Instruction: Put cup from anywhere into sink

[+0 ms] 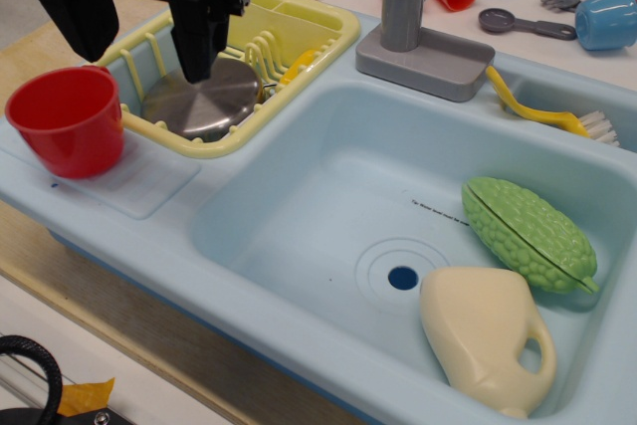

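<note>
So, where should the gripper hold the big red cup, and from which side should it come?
Probably the rim of the cup, from above: it stands upright, mouth open, so one finger can go inside, one outside. The gripper is open, up and to its right.

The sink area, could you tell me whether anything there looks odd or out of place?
Mildly. The sink holds a green bitter gourd and a cream jug tipped on its side beside the drain. The red cup stands upright on the ledge, outside the basin.
</note>
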You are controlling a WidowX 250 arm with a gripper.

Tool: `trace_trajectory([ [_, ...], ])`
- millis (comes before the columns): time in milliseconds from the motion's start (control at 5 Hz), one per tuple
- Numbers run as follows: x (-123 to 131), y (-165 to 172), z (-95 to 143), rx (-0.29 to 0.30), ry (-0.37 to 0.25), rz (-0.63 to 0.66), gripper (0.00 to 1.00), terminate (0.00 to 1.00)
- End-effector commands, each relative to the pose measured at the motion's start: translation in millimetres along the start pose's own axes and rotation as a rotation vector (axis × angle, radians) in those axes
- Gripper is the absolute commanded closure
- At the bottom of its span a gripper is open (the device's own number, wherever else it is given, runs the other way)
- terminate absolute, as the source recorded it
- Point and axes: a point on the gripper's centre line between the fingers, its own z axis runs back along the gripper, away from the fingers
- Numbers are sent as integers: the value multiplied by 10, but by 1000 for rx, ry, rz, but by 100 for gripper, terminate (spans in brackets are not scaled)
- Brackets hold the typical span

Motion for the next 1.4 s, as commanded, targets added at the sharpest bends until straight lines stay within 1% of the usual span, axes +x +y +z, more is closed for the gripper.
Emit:
trace_trajectory([
  [0, 0, 0, 0, 0, 0, 0, 0, 0],
  [400, 73, 190, -195, -8, 50, 36, 0, 0],
  [1000, -13, 393, -458, -34, 134, 77, 0, 0],
  [1200, -33, 413, -555, -44, 136, 97, 0, 0],
])
